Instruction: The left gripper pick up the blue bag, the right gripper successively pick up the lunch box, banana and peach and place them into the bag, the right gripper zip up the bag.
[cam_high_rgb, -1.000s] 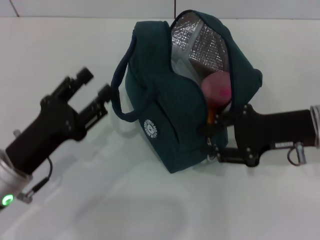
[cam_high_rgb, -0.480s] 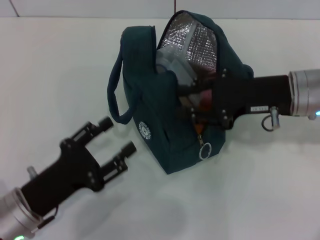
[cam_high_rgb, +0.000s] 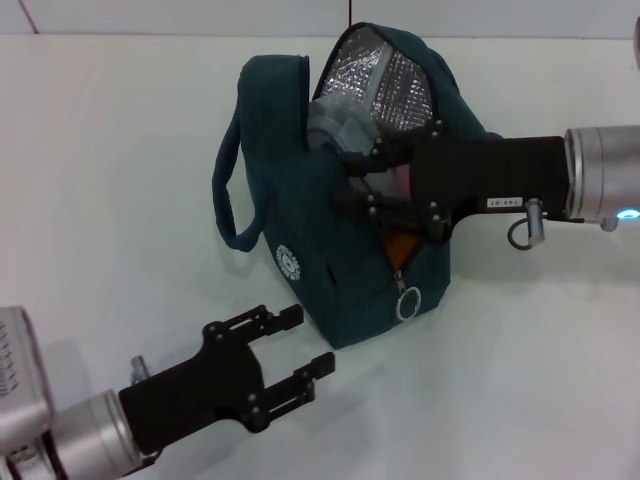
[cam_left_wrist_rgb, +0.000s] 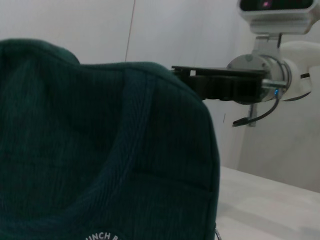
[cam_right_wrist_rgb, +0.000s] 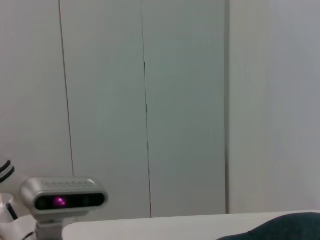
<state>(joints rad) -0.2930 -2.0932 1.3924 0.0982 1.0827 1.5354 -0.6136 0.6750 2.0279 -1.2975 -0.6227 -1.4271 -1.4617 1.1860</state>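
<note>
White table (cam_high_rgb: 110, 150): blue bag (cam_high_rgb: 320, 250) upright at centre; right gripper (cam_high_rgb: 365, 190) at three o'clock inside its mouth, grip unclear; left gripper (cam_high_rgb: 300, 345) at seven o'clock, open, empty.

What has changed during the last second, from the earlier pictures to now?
The left tool, open and empty, moved down and sideways from beside the bag's handle, to low over the table in front of the blue bag. The right tool rose a little at the bag's open mouth. The bag turned slightly but stayed on the table, unzipped.
</note>
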